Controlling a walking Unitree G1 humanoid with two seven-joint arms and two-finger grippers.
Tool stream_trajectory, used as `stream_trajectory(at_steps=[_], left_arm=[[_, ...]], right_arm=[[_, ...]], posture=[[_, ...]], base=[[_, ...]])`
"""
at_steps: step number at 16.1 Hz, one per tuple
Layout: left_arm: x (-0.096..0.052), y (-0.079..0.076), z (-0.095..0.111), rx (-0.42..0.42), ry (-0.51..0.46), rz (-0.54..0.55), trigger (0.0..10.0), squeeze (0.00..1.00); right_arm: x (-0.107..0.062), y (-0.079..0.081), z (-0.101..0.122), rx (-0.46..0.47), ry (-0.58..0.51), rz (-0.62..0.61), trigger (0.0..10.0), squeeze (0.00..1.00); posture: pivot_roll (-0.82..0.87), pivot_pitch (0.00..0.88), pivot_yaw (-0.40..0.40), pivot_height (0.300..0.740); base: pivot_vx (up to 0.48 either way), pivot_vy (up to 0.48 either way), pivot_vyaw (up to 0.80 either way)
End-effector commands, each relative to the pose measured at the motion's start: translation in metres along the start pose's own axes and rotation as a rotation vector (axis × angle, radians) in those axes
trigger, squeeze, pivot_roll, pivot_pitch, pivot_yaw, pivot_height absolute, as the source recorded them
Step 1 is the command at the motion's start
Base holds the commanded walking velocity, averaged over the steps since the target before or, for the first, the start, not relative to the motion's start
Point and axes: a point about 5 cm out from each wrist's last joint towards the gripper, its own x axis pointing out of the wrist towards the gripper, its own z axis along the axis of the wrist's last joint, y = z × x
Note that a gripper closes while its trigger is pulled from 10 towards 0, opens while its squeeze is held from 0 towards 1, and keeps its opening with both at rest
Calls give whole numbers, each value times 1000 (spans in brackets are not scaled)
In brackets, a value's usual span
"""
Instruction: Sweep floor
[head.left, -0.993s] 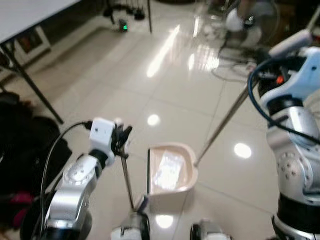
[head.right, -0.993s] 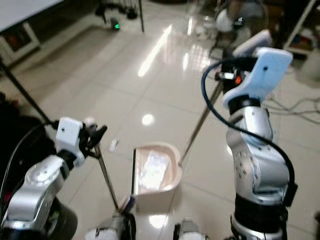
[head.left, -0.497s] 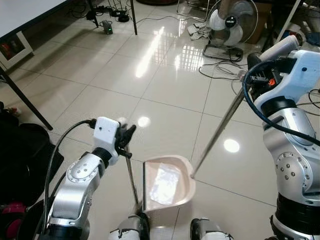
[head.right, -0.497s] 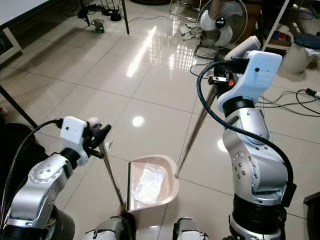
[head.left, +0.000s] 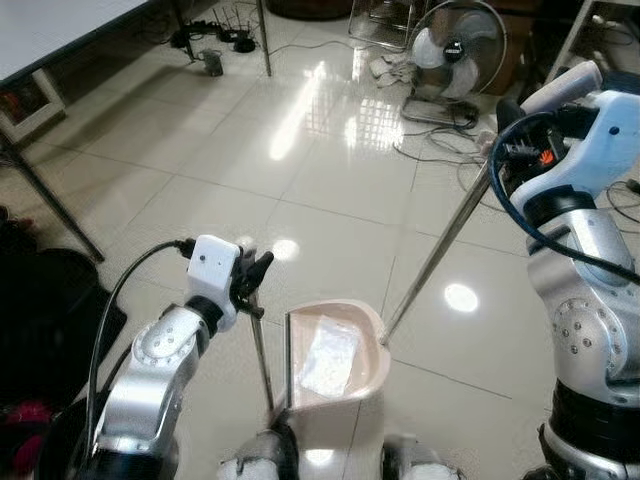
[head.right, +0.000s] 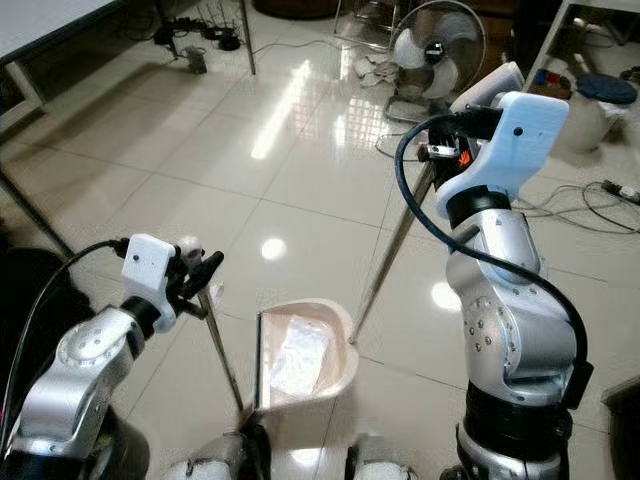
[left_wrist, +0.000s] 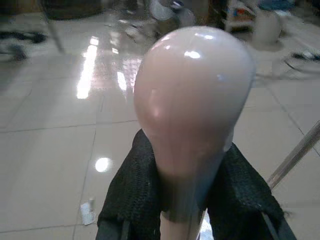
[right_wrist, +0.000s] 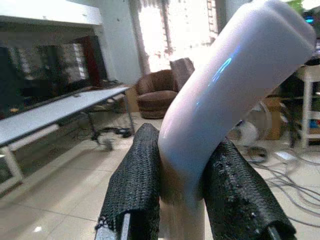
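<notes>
I am clamping the broom handle (left_wrist: 192, 115) in my left gripper (head.left: 250, 285) at 8 o'clock; the dustpan (head.left: 335, 355) is sitting at 6 o'clock. My right gripper (right_wrist: 182, 190) is pinching the dustpan handle (head.left: 440, 250) at 2 o'clock.

The floor (head.left: 330, 170) is glossy cream tile with thin dark grout lines, and bright glare streaks run toward 12 o'clock, with small round light spots nearer in. At 1 o'clock a standing fan (head.left: 455, 50) sits on the floor, with loose cables (head.left: 440, 150) trailing around it. At 11 o'clock a white table (head.left: 60, 25) stands on dark angled legs (head.left: 50, 195), and a power strip (head.left: 215, 40) with cords lies farther off beneath it. Something dark (head.left: 45, 320) lies at 9 o'clock. The right wrist view shows a brown armchair (right_wrist: 157, 95) before a bright window (right_wrist: 172, 27).
</notes>
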Motion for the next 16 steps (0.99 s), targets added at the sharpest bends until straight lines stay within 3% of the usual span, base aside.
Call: stream_trajectory(at_steps=[1, 9, 16], left_arm=[[-3, 3, -1, 15, 4, 8, 10000, 0], [-1, 7, 2, 17, -6, 12, 10000, 0], [-4, 8, 0, 14, -1, 31, 10000, 0]], right_arm=[[1, 6, 6, 28, -26, 37, 10000, 0], [4, 6, 9, 24, -26, 43, 10000, 0], [5, 7, 8, 28, -10, 64, 10000, 0]], posture=[[-143, 93, 45, 740], [-141, 96, 48, 740], [-132, 95, 30, 740]], base=[[0, 0, 0], [0, 0, 0], [-251, 0, 0]])
